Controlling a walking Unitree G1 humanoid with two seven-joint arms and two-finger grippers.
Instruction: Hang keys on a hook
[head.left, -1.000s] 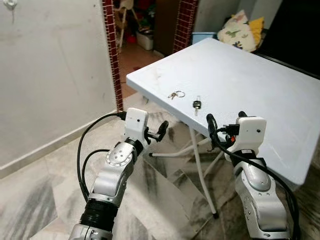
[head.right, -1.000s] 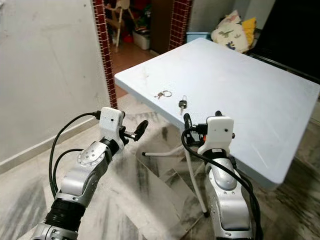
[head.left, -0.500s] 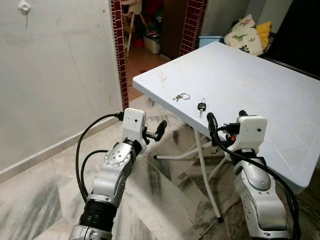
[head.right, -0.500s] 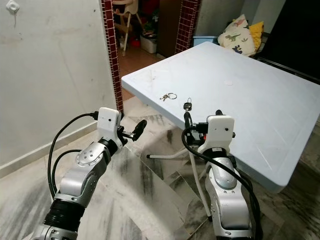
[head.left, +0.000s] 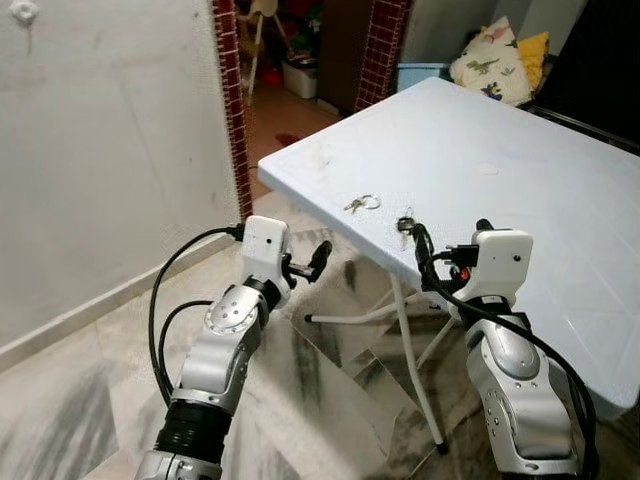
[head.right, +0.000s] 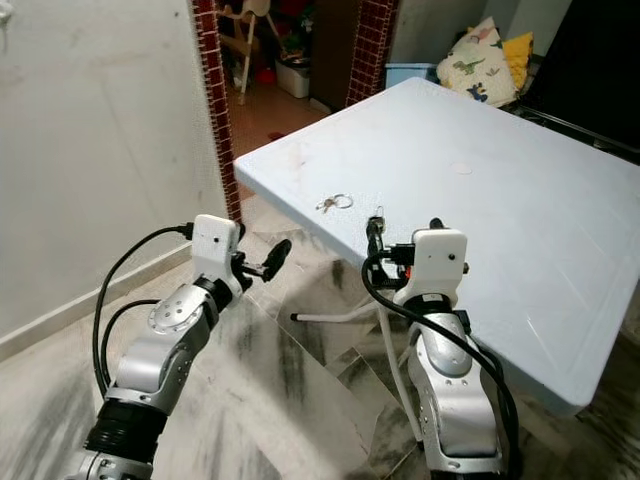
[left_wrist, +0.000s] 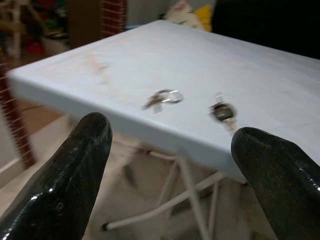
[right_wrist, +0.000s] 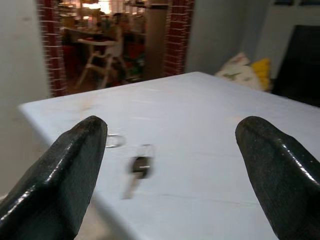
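Two sets of keys on the pale blue tabletop (head.left: 520, 150), close to its near-left edge: a small ring with keys (head.left: 360, 203) lying flat, and just beside it at 4 o'clock a black-headed key (head.left: 405, 224), right by the rim. Left hand (head.left: 318, 260) raised in front of the tabletop's corner, off the edge and higher than the surface, fingers (left_wrist: 65, 185) spread wide and gripping nothing; from it, ring with keys at about 1 o'clock, apart, nothing touching. Through the left wrist camera, both keys seen between the two black fingertips, ring (left_wrist: 162, 98) nearer one side, black-headed key (left_wrist: 222, 111) nearer the other. Right hand (right_wrist: 170, 175) held up at the near edge of the tabletop, fingers (right_wrist: 55, 180) likewise spread and empty; black-headed key (right_wrist: 138, 168) just ahead between the fingertips, ring partly hidden behind one finger. In the head view, black-headed key just at 11 o'clock from the right wrist's white housing, partly covered by a black finger (head.left: 425, 262). At far upper left on the grey wall (head.left: 110, 140), a small white hook (head.left: 20, 12), well apart from keys and both hands. Marbled floor (head.left: 330, 400) below, folding legs under the tabletop.
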